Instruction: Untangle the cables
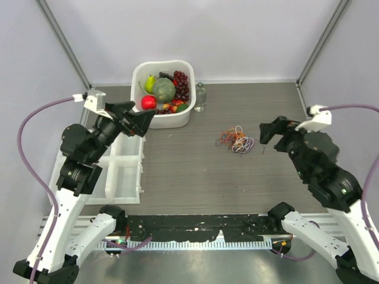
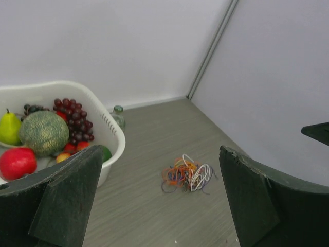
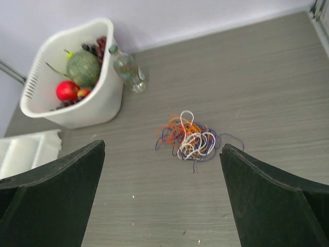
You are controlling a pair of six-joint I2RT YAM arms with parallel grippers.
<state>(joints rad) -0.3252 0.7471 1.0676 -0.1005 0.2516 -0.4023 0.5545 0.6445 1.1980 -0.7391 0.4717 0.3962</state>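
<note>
Cables [image 1: 235, 141] lie in one small bunch on the counter [image 1: 195, 183], a little toward three o'clock of its middle as seen from above. Orange, red, purple, blue and white strands loop over and through one another, with a few white loops showing on top and a thin purple end trailing out at the side. No strand has been drawn clear of the rest.

At three o'clock of the tangle, near but not touching, hangs the right pincer [image 1: 267, 134], its jaws spread wide and holding nothing. Out at nine o'clock, well apart, the left pincer [image 1: 138, 120] hovers with jaws equally spread and empty, just in front of the white basket [image 1: 172, 121] of fruit. That basket sits at ten o'clock of the bunch, and a small clear bottle [image 1: 200, 97] stands just beside it, at eleven o'clock. A white tray [image 1: 127, 177] sits along the counter's nine o'clock edge under the left arm.

By my reckoning the job has not really begun: nothing is gripped and nothing is separated. All of it is left to do: taking hold of a strand, pulling the loops apart and laying each wire out by itself.
</note>
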